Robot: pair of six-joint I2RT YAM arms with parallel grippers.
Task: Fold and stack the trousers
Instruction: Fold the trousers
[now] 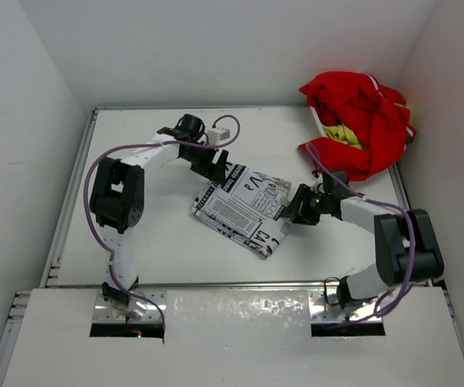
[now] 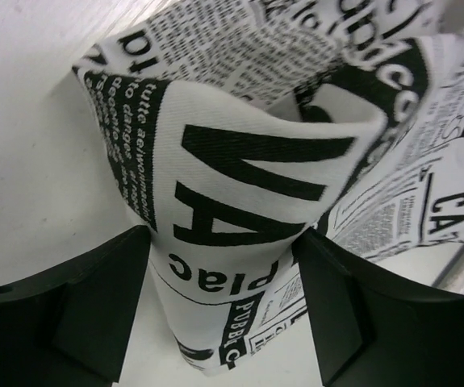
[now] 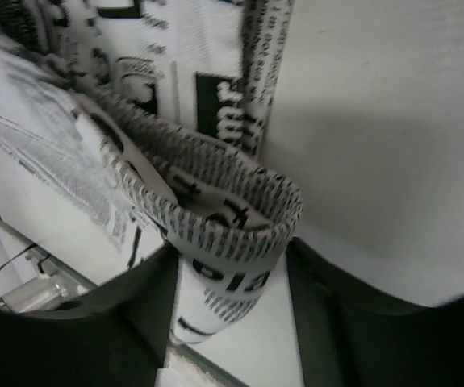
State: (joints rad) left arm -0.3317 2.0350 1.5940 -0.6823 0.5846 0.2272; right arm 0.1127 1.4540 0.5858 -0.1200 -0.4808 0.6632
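White, black-printed cloth: the trousers (image 1: 244, 211) lie folded in a rough square mid-way across the table (image 1: 159, 242). The right gripper (image 1: 294, 208) pinches a rolled fold at their right edge, and cloth fills its jaws. Farther back, the left gripper (image 1: 218, 167) closes on a bunched far-left corner. A red garment (image 1: 361, 121) is heaped in the far right corner, apart from the trousers.
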